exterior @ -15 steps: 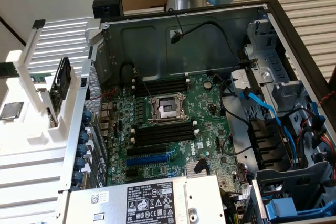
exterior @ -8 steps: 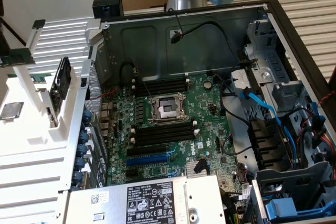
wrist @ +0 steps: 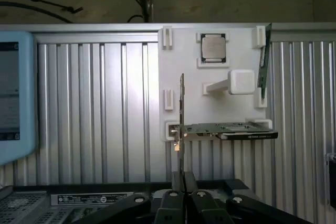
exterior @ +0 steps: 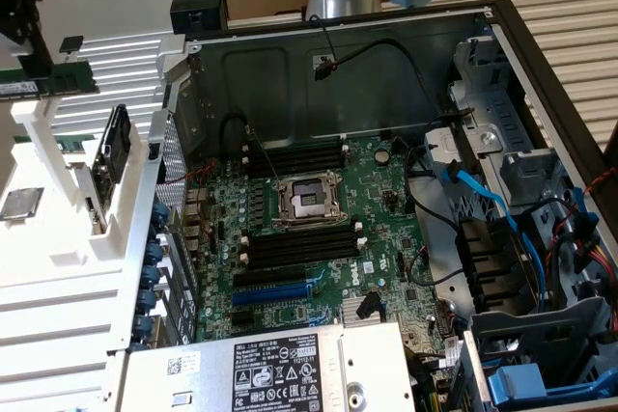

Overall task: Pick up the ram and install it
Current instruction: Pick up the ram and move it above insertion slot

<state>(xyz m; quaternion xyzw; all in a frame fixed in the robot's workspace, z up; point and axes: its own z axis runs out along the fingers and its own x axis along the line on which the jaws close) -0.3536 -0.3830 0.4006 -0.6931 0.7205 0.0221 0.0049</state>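
The ram is a long green stick held in my gripper above the white parts holder at the exterior view's upper left. Another such stick stands edge-on at the holder's rim in the wrist view. My gripper hangs dark just above that end of the holder. In the wrist view the gripper has its two fingers closed on the ram. The black memory slots lie bare on the green motherboard inside the open case.
The holder also carries an expansion card with a thin metal bracket, a CPU chip and a white block. A blue expansion slot, the CPU socket, blue cables and drive cages crowd the case.
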